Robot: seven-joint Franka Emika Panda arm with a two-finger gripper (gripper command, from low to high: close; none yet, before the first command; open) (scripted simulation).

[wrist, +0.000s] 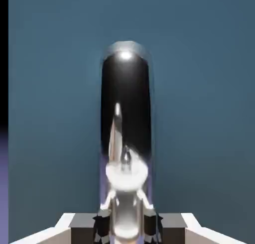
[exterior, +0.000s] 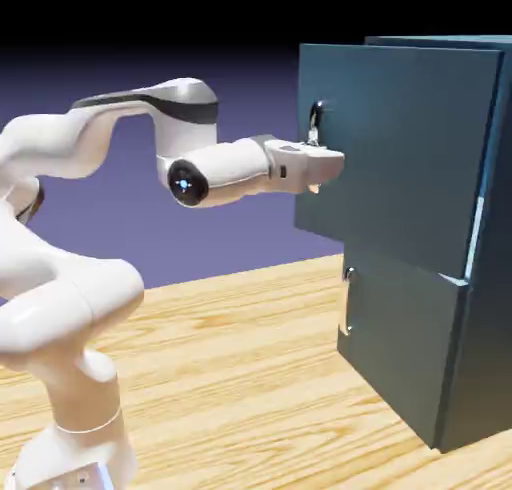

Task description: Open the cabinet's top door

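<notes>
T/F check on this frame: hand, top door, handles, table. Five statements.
1. The hand is shut on the top door's handle. True.
2. The top door is flush with the cabinet. False: it stands ajar, its handle edge swung out.
3. The hand grips the lower door's handle. False: that handle is untouched.
4. The arm reaches about level toward the cabinet. True.
5. The cabinet stands on a metal table. False: the table is wood.
</notes>
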